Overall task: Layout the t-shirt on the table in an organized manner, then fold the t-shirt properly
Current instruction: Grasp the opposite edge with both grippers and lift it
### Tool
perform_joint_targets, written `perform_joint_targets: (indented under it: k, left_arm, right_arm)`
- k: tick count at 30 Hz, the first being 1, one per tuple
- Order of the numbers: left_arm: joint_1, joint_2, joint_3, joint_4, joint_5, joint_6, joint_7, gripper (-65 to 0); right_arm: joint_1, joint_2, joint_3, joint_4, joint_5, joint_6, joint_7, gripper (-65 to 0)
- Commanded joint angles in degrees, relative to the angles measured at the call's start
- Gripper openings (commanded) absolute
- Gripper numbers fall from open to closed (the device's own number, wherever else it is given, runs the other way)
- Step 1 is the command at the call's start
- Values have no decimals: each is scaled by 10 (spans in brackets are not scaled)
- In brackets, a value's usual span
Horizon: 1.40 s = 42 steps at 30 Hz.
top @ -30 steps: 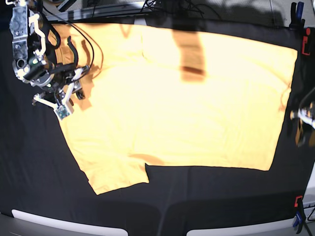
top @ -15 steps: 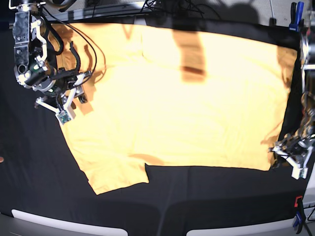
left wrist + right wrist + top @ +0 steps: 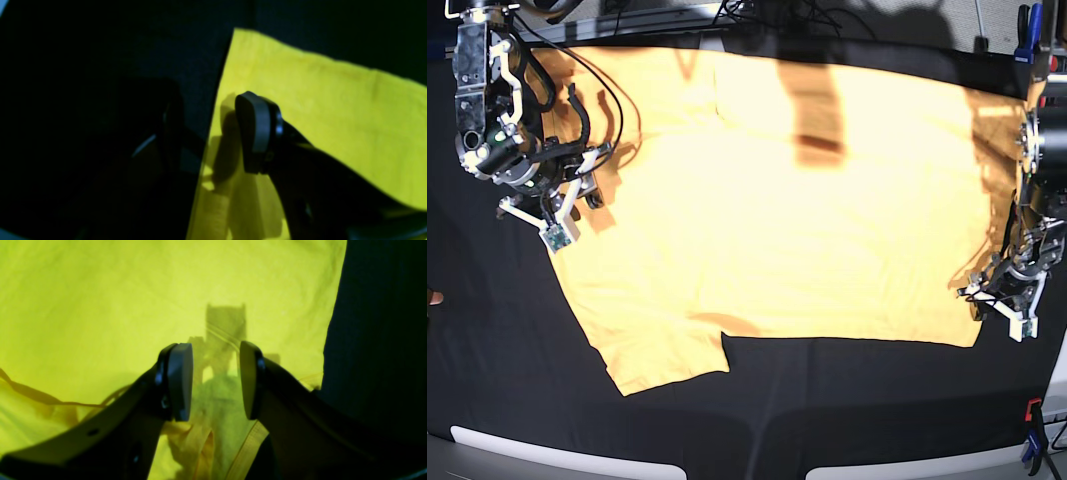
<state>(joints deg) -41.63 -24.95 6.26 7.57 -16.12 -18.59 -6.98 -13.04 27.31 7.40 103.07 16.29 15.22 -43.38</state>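
The pale yellow-orange t-shirt [image 3: 797, 220] lies spread flat on the black table [image 3: 847, 400], with one sleeve [image 3: 662, 355] pointing to the front left. My right gripper [image 3: 577, 195] hovers over the shirt's left edge. In the right wrist view it [image 3: 213, 380] is open, with a small bunched fold of cloth [image 3: 217, 400] below the gap. My left gripper [image 3: 992, 295] is at the shirt's front right corner. In the left wrist view it [image 3: 210, 133] is open and straddles the shirt's edge [image 3: 217, 110], one finger [image 3: 257, 133] over the cloth, the other over the black table.
A red clamp [image 3: 1032, 410] sits at the front right table edge. A blue clamp [image 3: 1027, 25] sits at the back right. The white rim [image 3: 567, 455] runs along the front. Cables [image 3: 757, 12] lie behind the table's back edge.
My left arm has come in from the right edge to the shirt's front right corner. My right arm has barely moved. The shirt lies as before.
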Motion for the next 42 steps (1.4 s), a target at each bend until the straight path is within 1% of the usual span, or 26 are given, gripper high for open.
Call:
perform_joint_targets:
  k: [1, 7, 10, 11, 13, 15, 17, 19, 21, 23, 25, 27, 29, 30, 34, 37, 42]
  left_arm:
    - [-22, -3, -2, 7, -4, -3, -9, -401]
    - [-22, 28, -2, 7, -4, -3, 15, -401]
    - [-22, 35, -2, 7, -4, -3, 16, -401]
    - [-22, 35, -2, 7, -4, -3, 15, -407]
    - [-22, 33, -2, 7, -4, -3, 14, -472]
    - [-22, 31, -2, 7, -4, -2, 13, -568]
    - [-22, 30, -2, 7, -4, -2, 10, -650]
    - [-22, 28, -2, 7, -3, -2, 7, -650]
    - [-22, 27, -2, 7, -3, -3, -4, -650]
    - [-22, 27, -2, 7, -3, -2, -6, -650]
    - [-22, 27, -2, 7, -3, -2, -5, -650]
    - [-22, 27, -2, 7, -3, -2, 5, -650]
    - [-22, 27, -2, 7, -3, -3, 15, -650]
    - [-22, 27, -2, 7, -3, -3, 16, -650]
    - [-22, 27, -2, 7, -3, -3, 27, -650]
    - [-22, 27, -2, 7, -3, -3, 35, -650]
    - [-21, 27, -2, 7, -3, -2, 40, -650]
  right_arm:
    - [7, 8, 4, 9, 2, 0, 9, -421]
    - [7, 8, 5, 9, 2, 0, 8, -421]
    - [7, 8, 5, 9, 2, 0, 12, -421]
    - [7, 8, 5, 9, 2, 0, 22, -421]
    - [7, 9, 5, 9, 2, 0, 61, -421]
    - [7, 10, 5, 9, 2, 0, 113, -421]
    - [7, 9, 7, 9, 2, -1, 139, -421]
    - [15, 8, 7, 9, -10, -3, 127, -421]
    - [31, 8, 7, 6, -41, -3, 90, -421]
    - [53, 10, 7, -11, -47, -3, 78, -421]
    - [84, 9, 7, -48, -39, -2, 79, -418]
    - [125, 8, 7, -107, -21, -1, 78, -371]
    - [177, 8, 4, -182, -19, 17, 74, -321]
    - [206, 8, 2, -221, -13, 32, 66, -313]
    - [332, 8, 1, -363, 33, 68, -5, -314]
    - [428, 8, 1, -459, 39, 77, -51, -314]
    - [551, 8, -19, -651, 32, 105, -60, -315]
